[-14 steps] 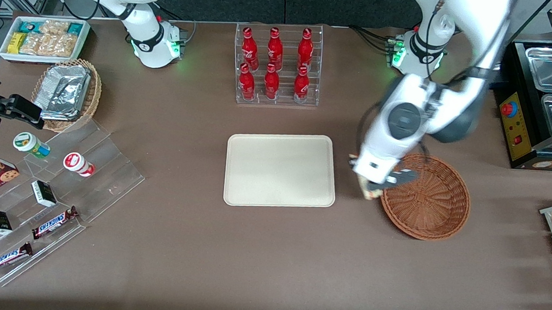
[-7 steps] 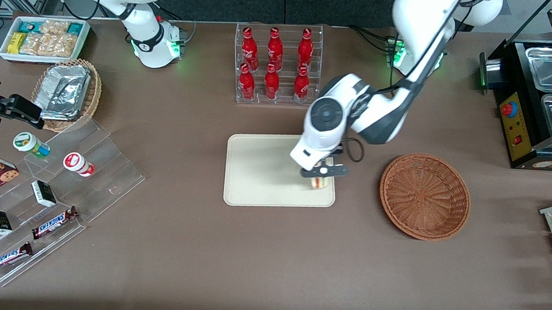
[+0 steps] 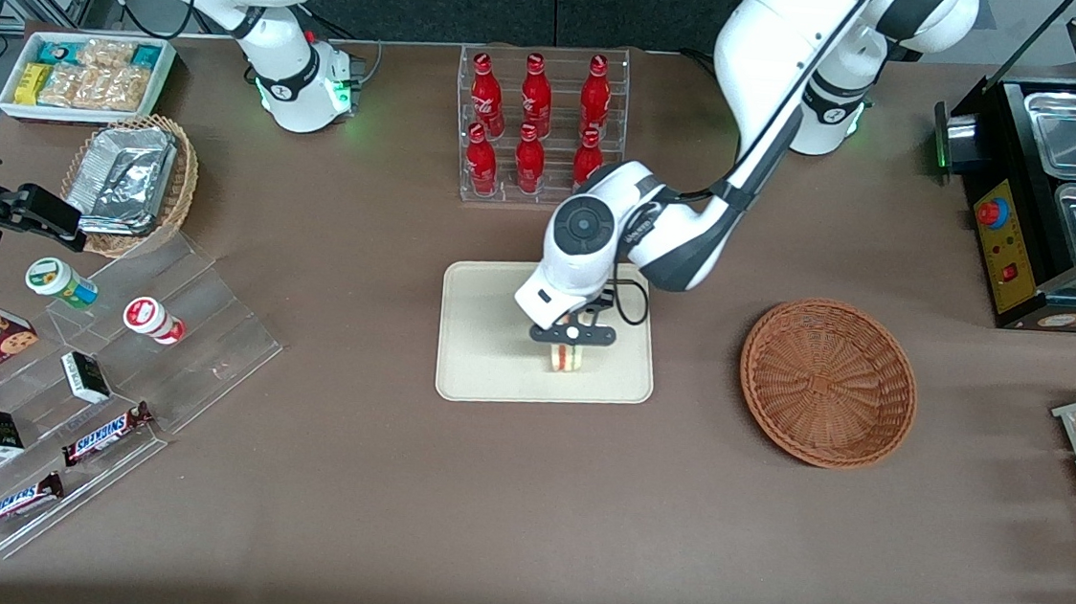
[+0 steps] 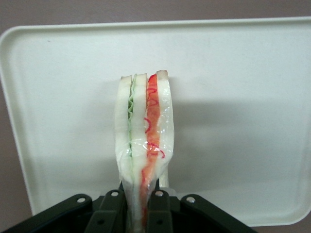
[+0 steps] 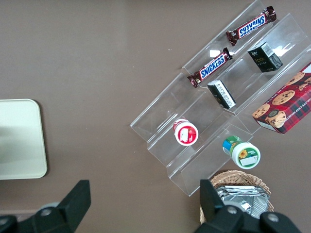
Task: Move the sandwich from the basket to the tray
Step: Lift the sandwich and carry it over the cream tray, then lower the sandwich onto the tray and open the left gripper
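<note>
Gripper (image 3: 572, 334) fingers are clamped on the sandwich (image 3: 566, 358), which hangs over the tray (image 3: 487, 336), in the lower centre of the front frame. In the wrist view the sandwich (image 4: 144, 145) stands on edge, wrapped in clear film, green filling in one seam and red in the other, pinched at its narrow end between the two black fingers (image 4: 162, 213) of the gripper (image 4: 142, 213); its shadow falls on the tray (image 4: 243, 97) beside it, and whether it touches the tray cannot be told.

Half a second ago the gripper was over the tray's edge nearest the basket (image 3: 827, 382); now it sits further inward, nearer the tray's middle and near the edge closest to the front camera. A second ago it was at the basket's rim.

Bare tray surface lies open toward the parked arm's end and toward the bottle rack (image 3: 539, 129). A strip of bare table separates tray and basket. Rack and tray are apart, with the arm's elbow (image 3: 678, 236) above that gap.
</note>
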Tool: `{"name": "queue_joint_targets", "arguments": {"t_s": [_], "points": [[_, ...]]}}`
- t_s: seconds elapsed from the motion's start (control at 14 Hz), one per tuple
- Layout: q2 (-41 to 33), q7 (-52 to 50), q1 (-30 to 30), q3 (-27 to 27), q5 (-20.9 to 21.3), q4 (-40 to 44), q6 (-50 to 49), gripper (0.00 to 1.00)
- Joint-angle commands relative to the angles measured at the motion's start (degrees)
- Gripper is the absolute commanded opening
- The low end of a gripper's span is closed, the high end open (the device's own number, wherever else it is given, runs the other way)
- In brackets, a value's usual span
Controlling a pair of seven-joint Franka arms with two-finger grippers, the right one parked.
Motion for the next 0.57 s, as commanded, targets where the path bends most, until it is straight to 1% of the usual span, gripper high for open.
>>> {"name": "queue_joint_targets", "arguments": {"t_s": [0.0,0.14,0.5], "points": [[1.18,1.44,-0.64,0.53,-0.41,1.31,1.21,0.00],[1.97,1.79,-0.72,0.53,-0.32,0.96,3.15,0.00],[2.59,1.79,-0.72,0.53,-0.23,0.87,3.33,0.00]]}}
